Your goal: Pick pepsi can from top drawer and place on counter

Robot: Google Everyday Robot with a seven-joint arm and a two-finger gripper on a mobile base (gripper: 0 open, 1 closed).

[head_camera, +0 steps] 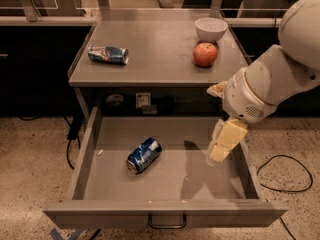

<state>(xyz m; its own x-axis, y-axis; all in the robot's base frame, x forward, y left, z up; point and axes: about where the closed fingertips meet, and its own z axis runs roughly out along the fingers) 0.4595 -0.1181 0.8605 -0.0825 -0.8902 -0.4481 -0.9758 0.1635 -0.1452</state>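
Camera view.

- The pepsi can (144,155) lies on its side on the floor of the open top drawer (165,213), left of centre and touching nothing else.
- The can is a glossy, undented cylinder, deep blue with white swirls. Its long axis runs diagonally, with the silver end toward the drawer's front-left and the other end toward the back-right. The lettering is not readable.
- The drawer is matte grey sheet metal in a shallow tray shape, with a dark loop handle (167,223) on the front.
- The end effector (222,146) is cream-coloured and blocky. It points down over the drawer's right part, near the right wall and well apart from the can. It is spread.
- The arm (270,79) above it has a white, rounded housing.
- The surface (155,49) is flat grey metal with low rims. It carries a crushed silver-blue can (108,54) at left, and a red apple (205,54) just in front of a white bowl (210,29) at right.
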